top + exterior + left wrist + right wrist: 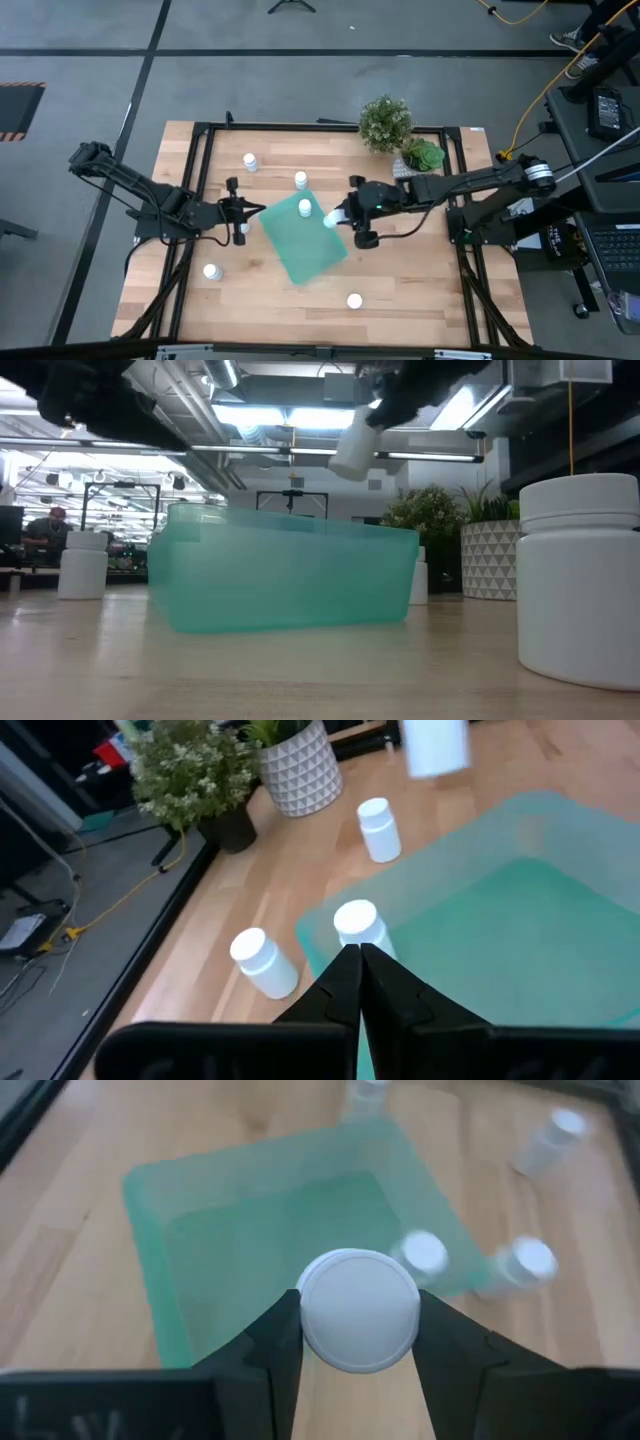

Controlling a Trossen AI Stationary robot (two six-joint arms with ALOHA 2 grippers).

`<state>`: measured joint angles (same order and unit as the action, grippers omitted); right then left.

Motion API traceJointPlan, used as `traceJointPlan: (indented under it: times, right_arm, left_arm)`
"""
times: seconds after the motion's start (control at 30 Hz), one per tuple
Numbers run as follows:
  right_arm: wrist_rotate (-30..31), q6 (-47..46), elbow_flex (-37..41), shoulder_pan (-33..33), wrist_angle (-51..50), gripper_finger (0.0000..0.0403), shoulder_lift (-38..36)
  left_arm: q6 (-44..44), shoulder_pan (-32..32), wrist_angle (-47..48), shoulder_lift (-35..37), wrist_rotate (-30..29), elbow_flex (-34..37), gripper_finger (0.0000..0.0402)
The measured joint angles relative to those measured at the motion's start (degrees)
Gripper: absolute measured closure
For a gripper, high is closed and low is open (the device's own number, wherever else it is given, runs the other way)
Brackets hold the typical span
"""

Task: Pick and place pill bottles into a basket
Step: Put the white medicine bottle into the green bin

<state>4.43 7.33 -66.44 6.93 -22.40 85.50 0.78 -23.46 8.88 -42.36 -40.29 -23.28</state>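
High view: right gripper is out over the basket, at its edge nearest the plants, fingers clamped on a pill bottle; basket sits skewed near the table centre; one bottle stands inside, by the basket's far corner. Left gripper waits just off the opposite basket edge, fingers shut, holding nothing. Loose bottles lie toward the far edge and, near the left edge, near the front edge.

Low view: held bottle hangs tilted, well above the basket rim. To do the drop well, I'd judge: bring it lower & further in over the floor of the basket before letting go, so it doesn't bounce out over the shallow wall or hit the one already in; level it if poss.

Left wrist view: closed fingertips point at the basket corner; bottle there, two more outside it; patterned pot and plants beyond.

Right wrist view: fingers pinch the bottle cap on both sides; basket floor further ahead, empty there.

Writing: none readable on bottles, basket or pot; faint marks on the right wrist housing, too blurred to read.
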Motion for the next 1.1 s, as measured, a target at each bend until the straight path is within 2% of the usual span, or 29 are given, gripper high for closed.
traceJointPlan:
  times: [0.17, 0.53, 0.67, 0.9, 1.1]
  right_arm:
    - [-6.06, 4.66, -7.72, -1.65, -2.17, 0.0254, 7.03]
    - [-6.57, 13.81, -30.77, -4.75, -17.15, 0.0254, 22.9]
    - [-13.94, 17.21, -36.92, -6.18, -19.8, 0.0254, 26.75]
    - [-15.59, 18.71, -42.19, -7.7, -19.85, 0.0254, 29.13]
    - [-15.56, 18.71, -42.05, -7.91, -16.53, 0.0254, 29.72]
  left_arm:
    - [1.75, 0.0, -3.44, 2.49, -0.52, 2.64, 0.0399]
    - [2.64, 0.0, -4.04, 4.02, -1.18, 2.62, 0.0399]
    - [4.8, 0.0, -4.47, 4.02, -1.19, 2.62, 0.0398]
    - [3.06, 0.0, -4.49, 4.02, -1.19, 2.62, 0.0399]
    - [1.88, 0.0, -4.65, 4.01, -1.21, 2.62, 0.0396]
